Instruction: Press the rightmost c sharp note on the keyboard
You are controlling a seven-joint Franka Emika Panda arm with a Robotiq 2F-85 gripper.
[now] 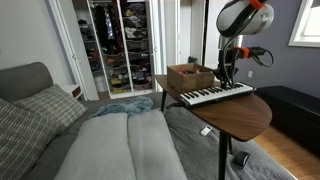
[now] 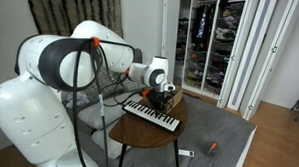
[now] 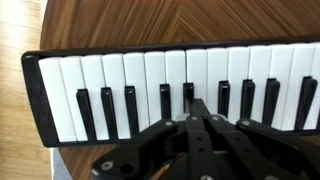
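— Since only one black key (image 3: 188, 93) should go down, why is the gripper (image 3: 190, 108) pinched together?
— Closed to one narrow tip and holding nothing, it works as a single poking point. It enters the wrist view from 6 o'clock with the tip on that key. I can't tell whether the key is pressed yet.
— Is it the right key?
— I judge so. The keyboard (image 3: 120, 65) ends at 9 o'clock, and this key belongs to the pair of black ones nearest that end.
— Where does the keyboard sit?
— On the table (image 1: 250, 118), lying across its middle in an exterior view, with the box (image 1: 190, 75) just behind it at 10 o'clock.
— Is there room to move?
— It's tight sideways. Its neighbours stand close at 3 and 9 o'clock of the tip, so any drift would likely sound a wrong note. Straight up is open. Bare wood shows beyond the keys at 12 o'clock in the wrist view. The box is near the gripper, so a wide swing that way could catch it.
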